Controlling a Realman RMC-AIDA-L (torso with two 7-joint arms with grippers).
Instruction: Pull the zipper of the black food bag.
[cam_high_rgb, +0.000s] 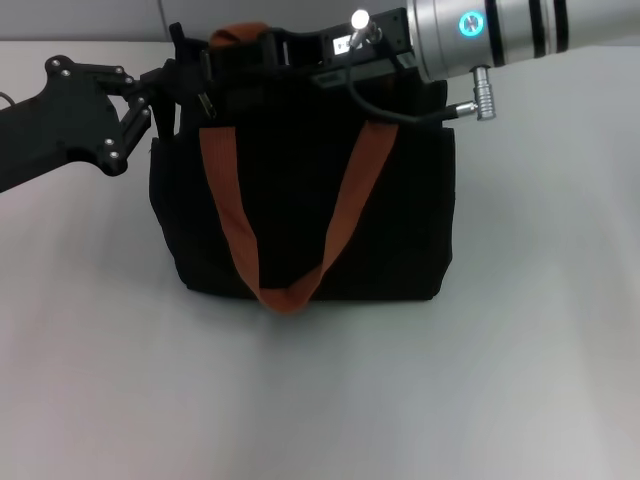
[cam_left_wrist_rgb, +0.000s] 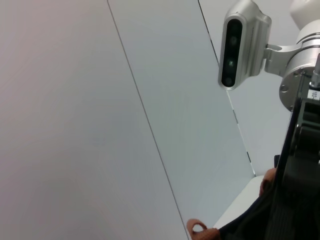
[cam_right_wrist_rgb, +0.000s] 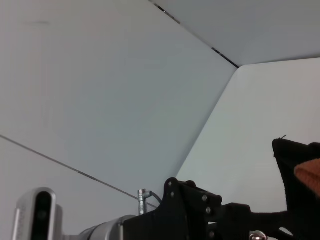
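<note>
The black food bag (cam_high_rgb: 310, 215) stands upright mid-worktop (cam_high_rgb: 520, 380), one orange-brown handle (cam_high_rgb: 290, 225) draped down its front. The left claw (cam_high_rgb: 185, 85) pinches the bag's top left corner, seemingly bracing it, while the right claw (cam_high_rgb: 255, 50) reaches across the top edge, where the zipper itself stays hidden; whether it is clamped cannot be told.

A flat, pale grey tabletop (cam_high_rgb: 320, 400) spreads wide, and beyond its far edge stands a plain grey panelled wall (cam_high_rgb: 80, 20).
</note>
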